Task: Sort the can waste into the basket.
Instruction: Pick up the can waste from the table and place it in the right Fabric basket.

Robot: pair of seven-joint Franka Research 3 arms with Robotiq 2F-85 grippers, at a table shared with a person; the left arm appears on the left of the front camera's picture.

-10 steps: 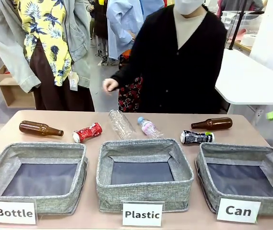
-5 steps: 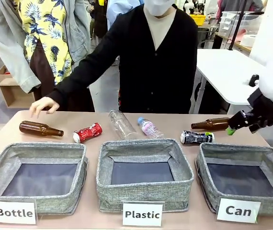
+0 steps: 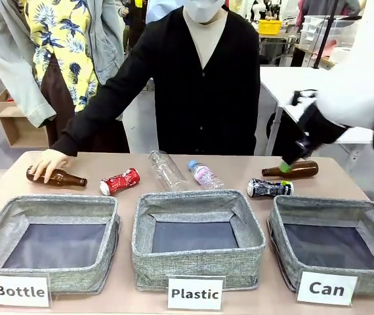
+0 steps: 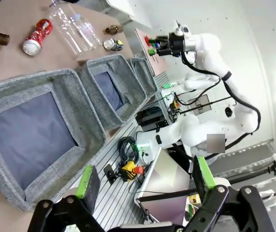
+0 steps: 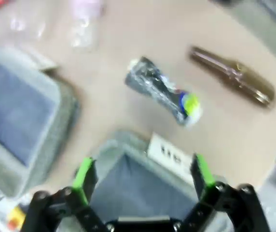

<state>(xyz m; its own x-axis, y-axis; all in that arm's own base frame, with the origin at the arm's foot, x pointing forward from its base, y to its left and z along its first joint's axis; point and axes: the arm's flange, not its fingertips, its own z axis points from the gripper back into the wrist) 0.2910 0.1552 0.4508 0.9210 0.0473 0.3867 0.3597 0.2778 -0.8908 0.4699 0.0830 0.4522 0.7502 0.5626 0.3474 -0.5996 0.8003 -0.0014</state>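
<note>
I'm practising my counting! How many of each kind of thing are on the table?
Brown glass bottles: 2
Crushed cans: 2
Clear plastic bottles: 2
Grey baskets: 3
Total: 9

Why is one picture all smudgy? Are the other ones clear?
Right wrist view: smeared all over, probably from movement; the black can and the brown bottle look streaky. Front view: sharp on the table, the Can label reads easily, though the right arm is a bit soft. Left wrist view: fairly crisp, but the wide lens tilts and bends the baskets.
</note>
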